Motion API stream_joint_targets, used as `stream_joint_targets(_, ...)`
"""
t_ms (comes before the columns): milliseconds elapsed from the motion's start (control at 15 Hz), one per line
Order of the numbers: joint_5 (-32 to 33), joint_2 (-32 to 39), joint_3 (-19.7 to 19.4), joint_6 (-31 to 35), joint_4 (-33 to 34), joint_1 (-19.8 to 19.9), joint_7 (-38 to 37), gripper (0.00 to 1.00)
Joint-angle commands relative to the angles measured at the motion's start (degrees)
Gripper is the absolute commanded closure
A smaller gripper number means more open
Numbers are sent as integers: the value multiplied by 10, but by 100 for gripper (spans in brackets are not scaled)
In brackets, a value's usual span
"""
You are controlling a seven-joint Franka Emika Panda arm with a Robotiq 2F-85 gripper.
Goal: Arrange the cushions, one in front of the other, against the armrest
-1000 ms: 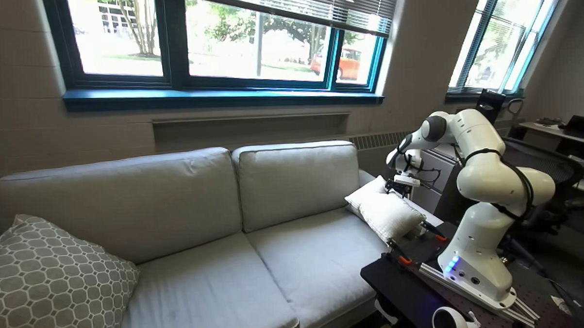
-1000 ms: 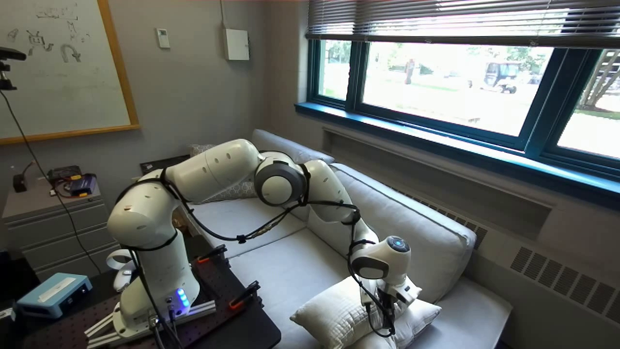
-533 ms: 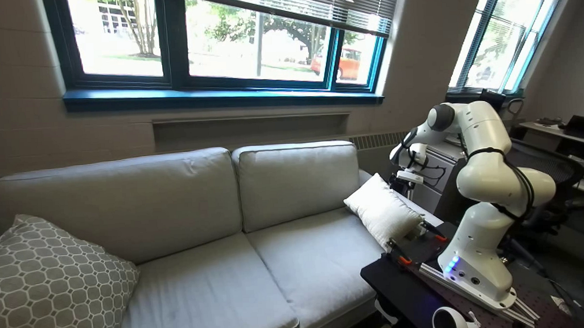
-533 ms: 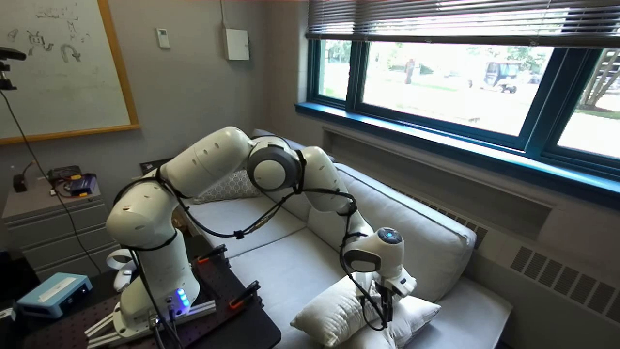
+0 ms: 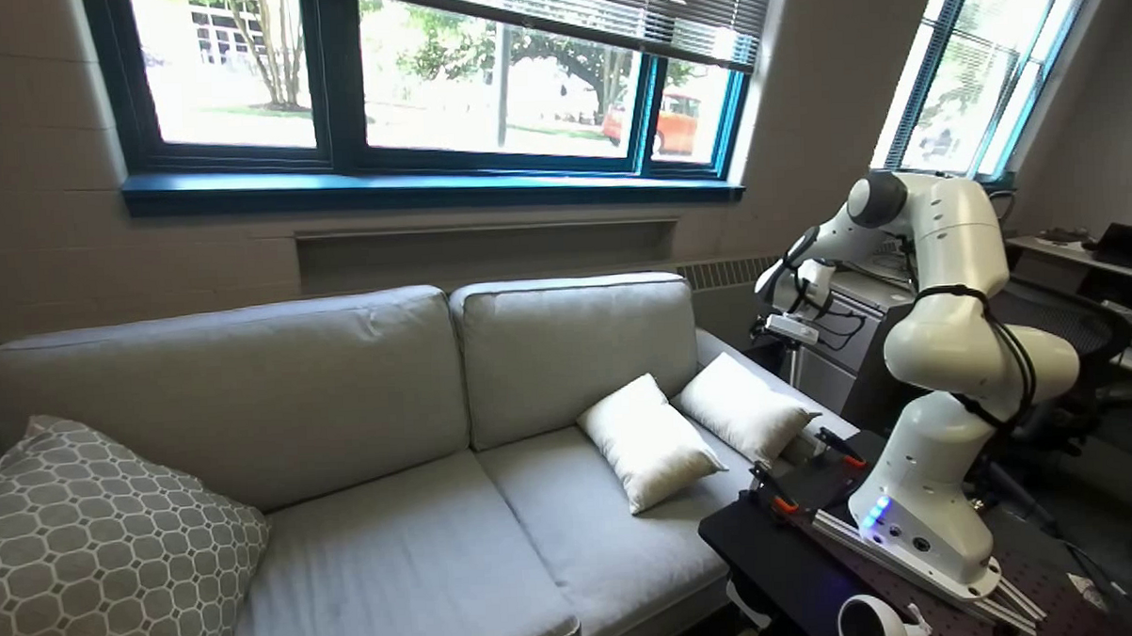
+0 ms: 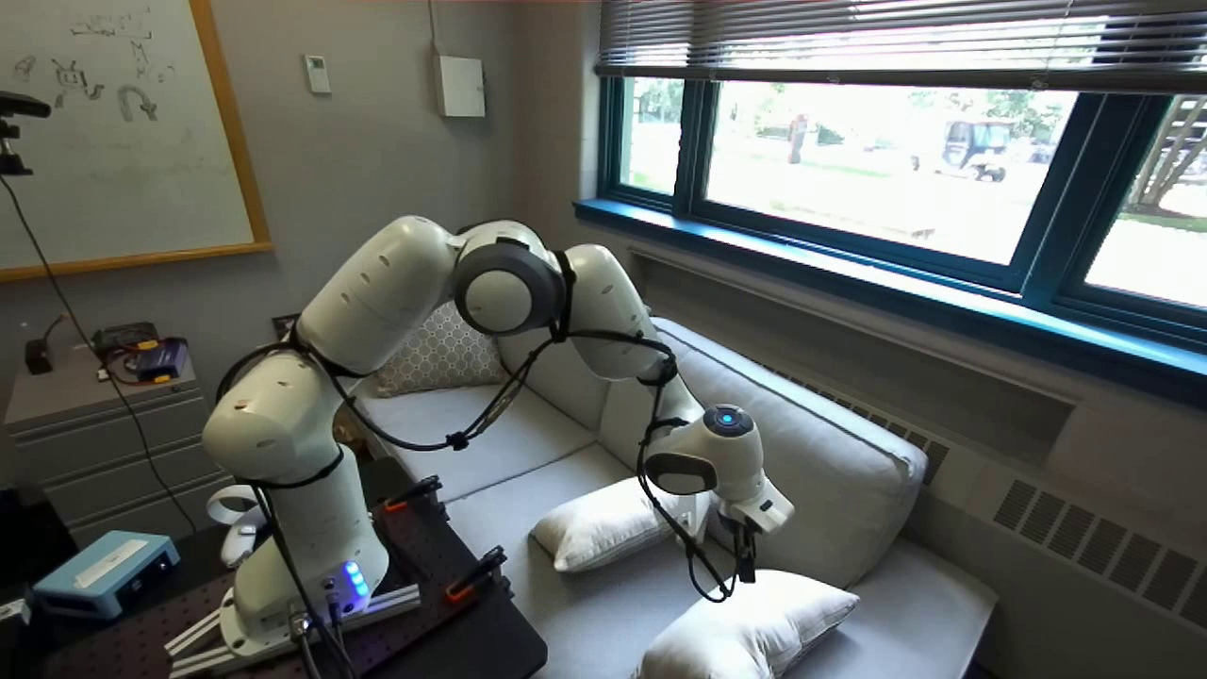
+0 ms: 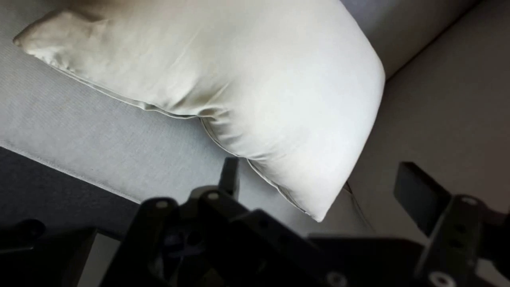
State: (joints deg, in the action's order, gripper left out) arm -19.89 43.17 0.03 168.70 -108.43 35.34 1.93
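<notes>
1. Currently, in an exterior view, a puffy cream square, the armrest cushion [image 6: 750, 627], rests against the armrest [image 6: 929, 608] of a pale grey sofa [image 6: 830, 462]. Its twin, the loose cushion [image 6: 603, 523], lies farther from the armrest, with a strip of seat [image 6: 632, 599] showing between the two. Both run roughly the way the armrest runs.

2. Next, the wrist view: the claw [image 7: 322, 179] has its two fingers [image 7: 422, 199] spread wide apart, gripping nothing. What fills the view ahead of them seems to be the armrest cushion, one corner pointing toward the gap between the fingers. The loose cushion cannot be made out.

3. Lastly, in an exterior view, the claw hangs raised by the armrest, toward the end that meets the backrest [image 5: 577, 355]. From there the loose cushion lies lower and off to the side away from the armrest, past the armrest cushion.

4. By judgement, the pair is close to done, but the loose cushion likely needs pressing nearer its twin. That would call for the claw to cross away from the armrest first; lowering it straight down would probably catch the armrest cushion instead.
</notes>
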Motion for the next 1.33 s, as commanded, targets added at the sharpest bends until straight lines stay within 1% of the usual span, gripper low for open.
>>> stream_joint_targets(0, -17, -57, 53, 19, -62, 25, 21, 0)
stream_joint_targets(133, -30, -68, 102, 20, -74, 38, 31, 0)
stream_joint_targets(267, -55, -67, 170, 19, -80, 55, 48, 0)
stream_joint_targets(333, -64, -62, 195, 21, -80, 52, 51, 0)
stream_joint_targets(467, -78, -42, 243, 21, -74, 33, 49, 0)
stream_joint_targets(600, -82, -21, 271, 22, -65, -2, 37, 0)
stream_joint_targets(667, -84, -9, 278, 25, -57, -27, 28, 0)
stream_joint_targets(800, -83, 21, 269, 43, -36, -95, 0, 0)
stream_joint_targets(1000, -65, 73, 219, 76, 9, -221, -69, 0)
stream_joint_targets(1133, -51, 110, 156, 99, 46, -321, -126, 0)
stream_joint_targets(1200, -17, 131, 109, 127, 57, -372, -168, 0)
stream_joint_targets(1267, 10, 150, 59, 141, 71, -423, -207, 0)
